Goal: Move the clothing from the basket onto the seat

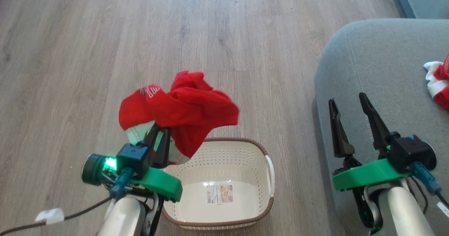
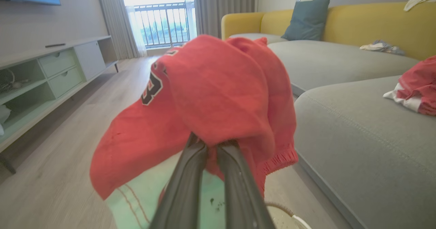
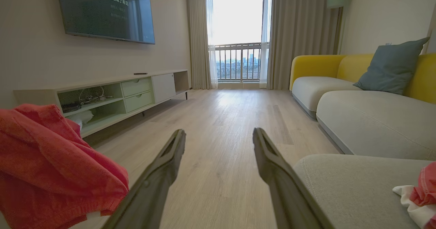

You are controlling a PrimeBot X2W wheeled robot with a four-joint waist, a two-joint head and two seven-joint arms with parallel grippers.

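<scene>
- Red knit jersey (image 1: 182, 109), soft and crumpled, with dark printed characters and a pale trimmed hem. It hangs in a loose bunch from the left gripper (image 1: 159, 136), whose two dark fingers are pinched together on a fold of the cloth.
- Position of the jersey: lifted clear of the basket (image 1: 242, 143), above its far left corner and partly over the grey wood-grain floor (image 1: 70, 53).
- Basket: cream plastic, rounded-rectangular, with perforated walls, a brown woven-look rim and a white handle (image 1: 270, 166) on its right side. Inside there is no garment, just a printed label (image 1: 220, 193) on the smooth bottom.
- Deciding relation: the seat (image 1: 386, 60) lies to the right of the loaded left gripper, beyond the basket and a strip of floor, so the jersey would have to travel rightward across the basket. The bunch shows no clear long axis.
- Right gripper (image 1: 346, 99): nearer the seat, fingers well apart and empty, poised over the seat's rounded near corner.
- Seat: grey woven upholstery, broad and cushioned, with a line of pale stitching (image 1: 354, 64) following its edge.
- Second garment (image 1: 436, 85), red with white striped trim, lies on the seat at the far right.
</scene>
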